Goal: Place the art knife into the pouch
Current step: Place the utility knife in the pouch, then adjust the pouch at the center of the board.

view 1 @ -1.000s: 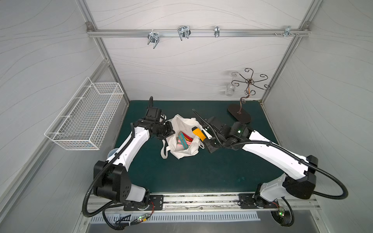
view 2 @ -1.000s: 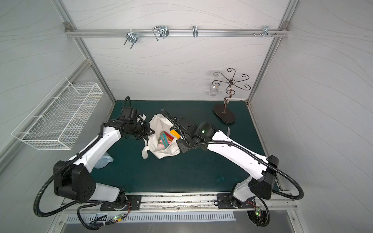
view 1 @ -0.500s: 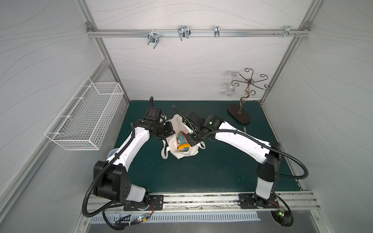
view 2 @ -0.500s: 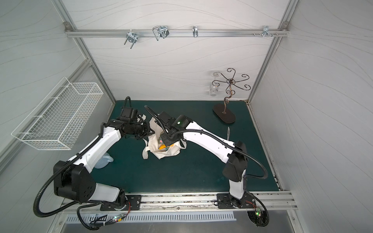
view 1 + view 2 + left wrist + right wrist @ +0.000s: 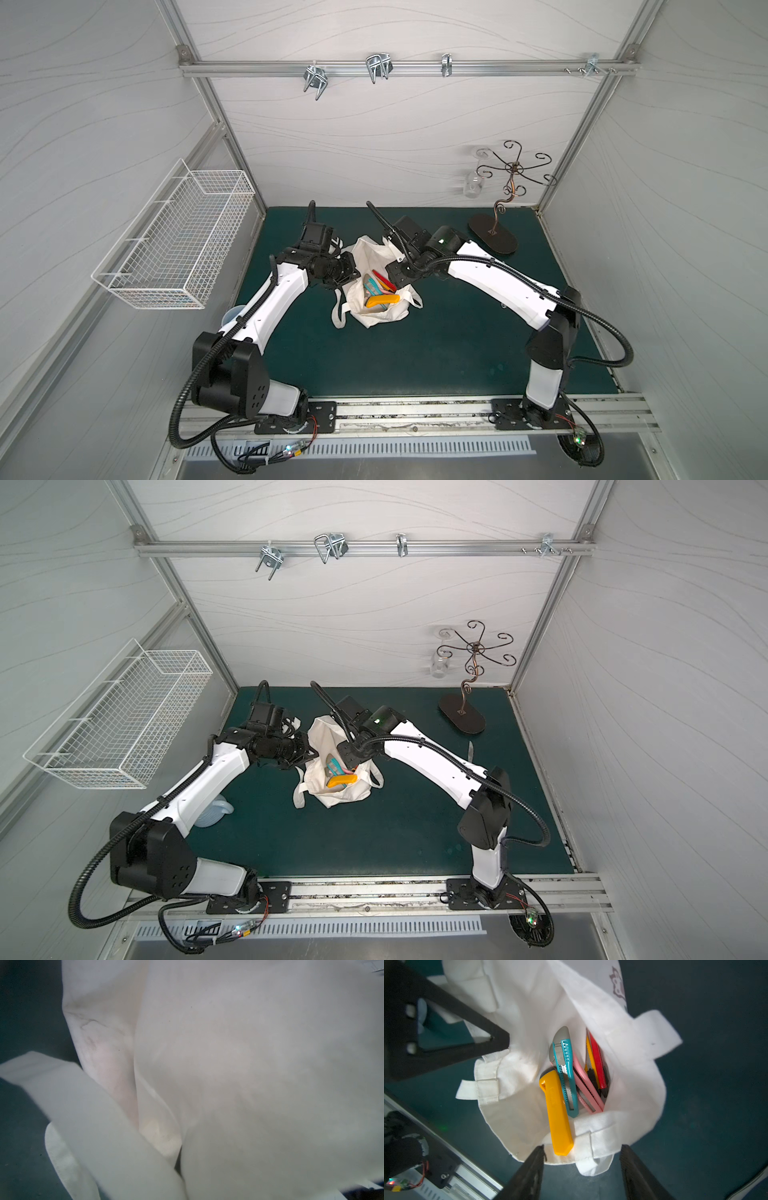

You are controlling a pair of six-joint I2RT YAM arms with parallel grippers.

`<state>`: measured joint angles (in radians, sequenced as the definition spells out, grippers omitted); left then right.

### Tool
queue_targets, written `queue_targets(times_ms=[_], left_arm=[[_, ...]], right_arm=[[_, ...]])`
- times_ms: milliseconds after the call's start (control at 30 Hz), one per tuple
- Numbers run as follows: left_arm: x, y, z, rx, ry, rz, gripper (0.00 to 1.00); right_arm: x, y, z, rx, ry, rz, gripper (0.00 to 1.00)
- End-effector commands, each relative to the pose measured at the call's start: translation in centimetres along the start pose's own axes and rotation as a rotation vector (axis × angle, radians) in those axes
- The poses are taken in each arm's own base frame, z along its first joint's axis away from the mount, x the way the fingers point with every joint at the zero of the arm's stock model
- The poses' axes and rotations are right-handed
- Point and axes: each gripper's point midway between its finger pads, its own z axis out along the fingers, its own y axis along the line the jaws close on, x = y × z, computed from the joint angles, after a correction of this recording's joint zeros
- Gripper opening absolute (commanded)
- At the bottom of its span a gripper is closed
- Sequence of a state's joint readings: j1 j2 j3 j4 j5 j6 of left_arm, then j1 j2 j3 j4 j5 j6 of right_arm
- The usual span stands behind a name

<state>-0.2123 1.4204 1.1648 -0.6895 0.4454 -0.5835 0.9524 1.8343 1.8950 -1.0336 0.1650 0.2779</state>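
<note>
Yellow art knife [image 5: 558,1113] released into the pouch [image 5: 380,318]; right claw [image 5: 582,1148] empty above it.

A second ago the right claw carried the knife beside the pouch's right side. Now its two dark fingers stand well apart over the mouth with nothing between them, and the smooth, slab-shaped plastic knife lies inside, its blunt end poking over the near rim. It rests against a ribbed teal cutter [image 5: 564,1068], a slim pink cutter [image 5: 586,1088] and a red cutter [image 5: 598,1064]. The left claw [image 5: 503,1041] has not moved: closed tight, it pinches the left rim and holds the mouth open. The pouch is soft, creased white cloth with flat strap handles, slumped on the dark green surface [image 5: 415,353].
</note>
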Motion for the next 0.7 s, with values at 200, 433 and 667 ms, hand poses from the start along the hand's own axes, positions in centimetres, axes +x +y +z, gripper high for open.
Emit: queue_targets(times_ms=[200, 433, 667], left_arm=[[0.0, -0.8, -1.1, 0.022, -0.036, 0.024, 0.0], [0.1, -1.6, -2.5, 0.032, -0.049, 0.026, 0.0], [-0.5, -5.1, -8.2, 0.077, -0.129, 0.071, 0.0]], right_arm=[[0.0, -2.9, 1.5, 0.046, 0.017, 0.02, 0.74], [-0.7, -4.3, 6.5, -0.005, 0.054, 0.053, 0.29], [-4.3, -4.3, -0.3, -0.073, -0.077, 0.066, 0.0]])
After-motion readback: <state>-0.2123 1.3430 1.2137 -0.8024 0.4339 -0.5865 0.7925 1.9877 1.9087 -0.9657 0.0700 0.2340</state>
